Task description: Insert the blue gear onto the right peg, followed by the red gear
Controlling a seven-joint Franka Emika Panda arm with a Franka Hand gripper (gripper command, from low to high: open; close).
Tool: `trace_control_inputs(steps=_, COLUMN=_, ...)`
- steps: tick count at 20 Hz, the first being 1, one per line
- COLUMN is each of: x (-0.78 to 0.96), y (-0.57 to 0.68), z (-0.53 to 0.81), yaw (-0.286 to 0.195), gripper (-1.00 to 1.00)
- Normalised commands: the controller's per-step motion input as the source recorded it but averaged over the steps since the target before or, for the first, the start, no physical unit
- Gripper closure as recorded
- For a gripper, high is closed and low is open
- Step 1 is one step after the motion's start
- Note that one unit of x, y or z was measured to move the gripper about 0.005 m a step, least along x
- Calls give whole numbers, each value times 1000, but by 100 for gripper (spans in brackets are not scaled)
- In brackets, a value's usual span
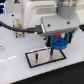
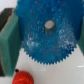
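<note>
Exterior view: we saw the gripper (image 1: 60, 44) grasping the blue gear (image 1: 61, 43) above the plate (image 1: 46, 56), centre-right of frame; the red gear (image 1: 58, 36) partly hidden behind.

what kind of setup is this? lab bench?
Probably a lab test bench: a robot arm over a bare white table, a black-framed peg plate as fixture, and plastic practice parts, a blue gear held in the jaws and a red gear.
</note>
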Motion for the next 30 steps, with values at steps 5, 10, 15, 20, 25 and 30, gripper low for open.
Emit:
trace_control_inputs(steps=5, x=244, y=-175, z=-85, yaw=0, gripper=100)
trace_control_inputs(steps=10, x=136, y=-56, z=40, yaw=0, gripper=100)
trace_control_inputs(steps=15, x=166, y=-34, z=309, yaw=0, gripper=100)
trace_control_inputs(steps=20, x=161, y=-67, z=160, yaw=0, gripper=100)
trace_control_inputs(steps=25, x=201, y=-72, z=30, yaw=0, gripper=100)
trace_control_inputs(steps=30, x=197, y=-61, z=-2, yaw=0, gripper=100)
